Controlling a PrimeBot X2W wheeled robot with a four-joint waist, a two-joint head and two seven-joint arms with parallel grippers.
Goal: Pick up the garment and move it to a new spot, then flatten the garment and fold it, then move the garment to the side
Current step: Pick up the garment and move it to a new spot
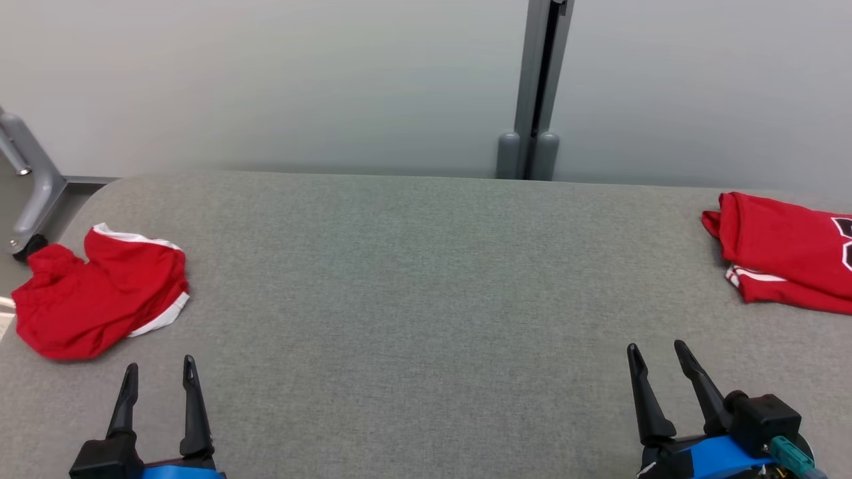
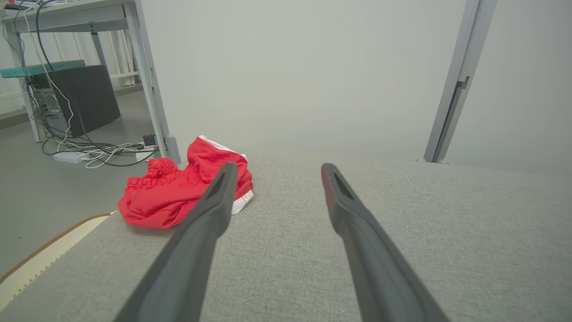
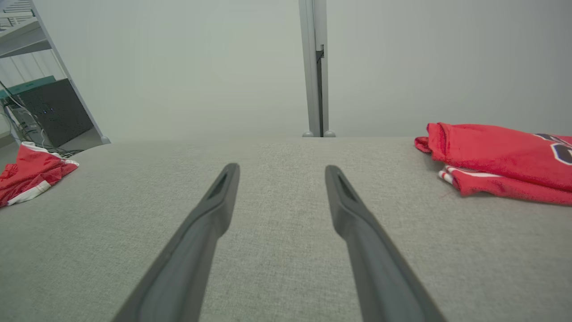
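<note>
A crumpled red, white-trimmed garment (image 1: 100, 293), probably shorts, lies at the grey fabric bench's (image 1: 426, 299) left edge, just ahead-left of the spread, empty left gripper (image 1: 160, 362).

Even, diffuse light renders the grey woven-fabric surface (image 1: 426, 279) bright and flat, and the crumpled red cloth garment with white trim (image 1: 100, 293) casts only a thin, soft-edged shadow along its near hem. In the wrist views the wide-angle lens splays the upright grey metal post (image 2: 451, 89) and the pale table leg (image 2: 147, 80) outward toward the top. The long dark fingers (image 3: 196, 250) of the right tool (image 3: 282, 172) soften toward the bottom edge.
</note>
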